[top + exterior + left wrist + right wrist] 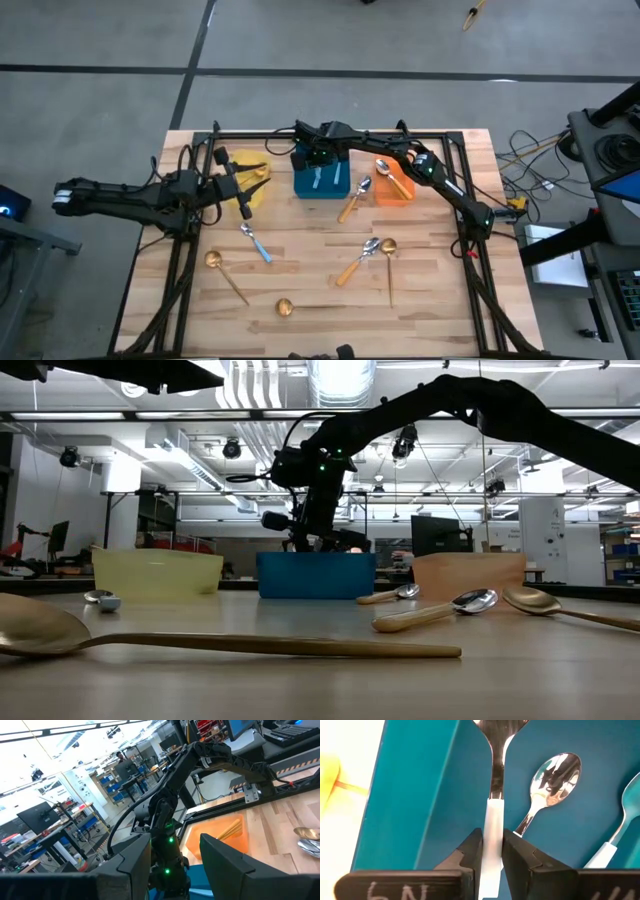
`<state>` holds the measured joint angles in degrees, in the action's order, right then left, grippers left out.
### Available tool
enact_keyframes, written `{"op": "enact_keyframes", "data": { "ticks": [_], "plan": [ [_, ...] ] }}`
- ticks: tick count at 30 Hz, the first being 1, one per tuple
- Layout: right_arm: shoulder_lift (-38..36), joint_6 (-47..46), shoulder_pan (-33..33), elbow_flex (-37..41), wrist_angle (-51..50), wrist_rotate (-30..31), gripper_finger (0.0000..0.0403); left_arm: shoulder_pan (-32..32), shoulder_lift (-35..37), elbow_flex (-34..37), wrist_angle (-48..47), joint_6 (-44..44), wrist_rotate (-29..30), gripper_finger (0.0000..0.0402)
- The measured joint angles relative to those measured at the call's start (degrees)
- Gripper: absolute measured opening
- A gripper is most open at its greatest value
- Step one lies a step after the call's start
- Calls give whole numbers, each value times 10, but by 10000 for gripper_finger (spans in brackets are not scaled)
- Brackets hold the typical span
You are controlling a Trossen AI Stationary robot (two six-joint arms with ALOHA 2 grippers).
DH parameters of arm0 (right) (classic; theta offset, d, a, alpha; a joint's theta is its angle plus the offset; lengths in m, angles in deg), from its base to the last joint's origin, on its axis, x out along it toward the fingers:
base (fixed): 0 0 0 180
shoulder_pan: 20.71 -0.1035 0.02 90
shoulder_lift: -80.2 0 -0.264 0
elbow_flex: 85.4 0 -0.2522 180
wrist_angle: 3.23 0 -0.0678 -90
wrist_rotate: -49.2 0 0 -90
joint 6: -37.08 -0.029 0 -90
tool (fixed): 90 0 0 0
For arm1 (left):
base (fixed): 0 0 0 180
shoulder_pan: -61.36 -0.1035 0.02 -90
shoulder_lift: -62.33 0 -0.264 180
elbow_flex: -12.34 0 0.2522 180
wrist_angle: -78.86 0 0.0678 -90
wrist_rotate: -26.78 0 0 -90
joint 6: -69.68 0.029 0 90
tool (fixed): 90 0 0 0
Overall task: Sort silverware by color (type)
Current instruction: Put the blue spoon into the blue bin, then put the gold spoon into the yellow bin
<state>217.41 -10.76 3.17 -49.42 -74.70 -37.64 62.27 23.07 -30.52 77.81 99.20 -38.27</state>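
Two arms at work over the wooden counter (300,260). Right gripper (491,851) poised above blue plastic bin (321,182), pinching pale-blue handle of silver-bowled spoon (493,795); two like spoons already inside. Left gripper (175,852) spread, empty, beside yellow bin (252,180). Loose on counter: one blue-handled spoon (253,241), two orange-handled (355,198), several gold (225,272). Step judged: depositing blue-handled spoon. Next: spread fingers, release, fetch another.
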Motion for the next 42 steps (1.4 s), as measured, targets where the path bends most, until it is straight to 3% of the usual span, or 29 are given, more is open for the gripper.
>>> {"op": "enact_keyframes", "data": {
  "ticks": [7,23,33,42],
  "plan": [
    [0,7,-1,0,1,1,57,0,0,0,0,0,0,151],
    [-6,32,-6,-5,2,4,130,0,0,0,1,0,0,151],
    [-67,209,-27,-16,-5,11,115,0,0,0,-1,0,0,151],
    [-147,336,-90,-7,-54,80,84,0,-1,0,-2,-23,0,151]
  ]
}}
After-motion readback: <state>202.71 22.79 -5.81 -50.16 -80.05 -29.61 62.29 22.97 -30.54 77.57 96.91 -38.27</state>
